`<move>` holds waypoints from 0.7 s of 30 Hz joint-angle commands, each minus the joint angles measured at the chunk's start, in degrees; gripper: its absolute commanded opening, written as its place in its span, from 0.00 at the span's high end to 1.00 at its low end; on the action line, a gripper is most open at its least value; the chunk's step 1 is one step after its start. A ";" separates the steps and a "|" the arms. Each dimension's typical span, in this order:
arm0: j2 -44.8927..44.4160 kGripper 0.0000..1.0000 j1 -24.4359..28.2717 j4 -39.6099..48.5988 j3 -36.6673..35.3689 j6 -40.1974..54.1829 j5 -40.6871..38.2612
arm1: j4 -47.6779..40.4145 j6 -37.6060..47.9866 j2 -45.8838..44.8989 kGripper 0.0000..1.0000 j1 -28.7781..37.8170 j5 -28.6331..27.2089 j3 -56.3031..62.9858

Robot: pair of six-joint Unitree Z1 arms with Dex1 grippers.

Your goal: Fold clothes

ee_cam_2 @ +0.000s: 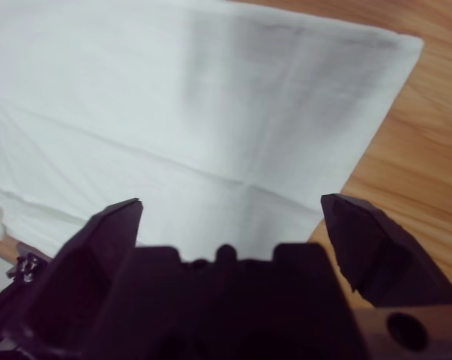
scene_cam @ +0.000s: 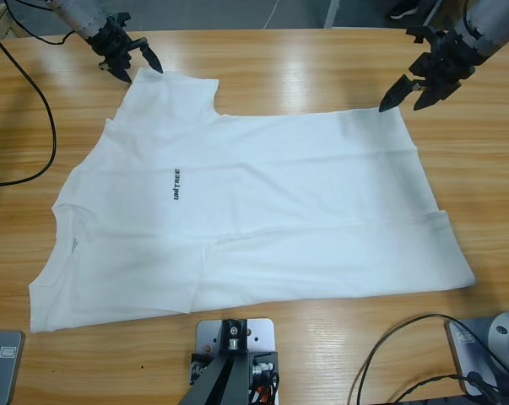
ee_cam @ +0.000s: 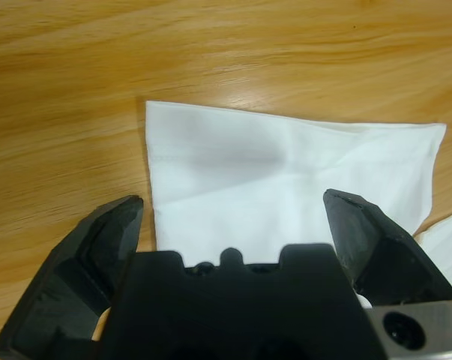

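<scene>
The white T-shirt (scene_cam: 279, 194) lies spread flat on the wooden table (scene_cam: 322, 67), neck at the left, hem at the right, with a small dark logo (scene_cam: 177, 184) on the chest. My left gripper (scene_cam: 140, 66) is open just beyond the far sleeve (scene_cam: 180, 94); in the left wrist view that sleeve (ee_cam: 285, 172) lies between and ahead of the open left gripper (ee_cam: 233, 201). Over the far hem corner (scene_cam: 396, 114) my right gripper (scene_cam: 403, 99) hangs open. The right wrist view shows the right gripper (ee_cam_2: 231, 202) above the cloth (ee_cam_2: 173, 97), holding nothing.
A black cable (scene_cam: 36, 101) loops over the table's left end. Another cable (scene_cam: 397, 333) curls near the front right edge. Bare wood shows behind the shirt and to its right.
</scene>
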 commanded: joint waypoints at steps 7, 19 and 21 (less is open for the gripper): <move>11.90 0.05 -1.04 0.56 -23.87 -0.97 -1.97 | -1.36 -0.61 3.67 0.04 -0.69 0.68 2.34; 11.85 0.42 -1.43 1.53 -24.61 5.33 -1.47 | -2.18 -0.61 3.50 0.05 -0.87 0.68 3.45; 11.85 0.43 -1.43 2.14 -24.59 7.10 -1.10 | -2.18 -0.61 3.50 0.05 -0.87 0.68 3.45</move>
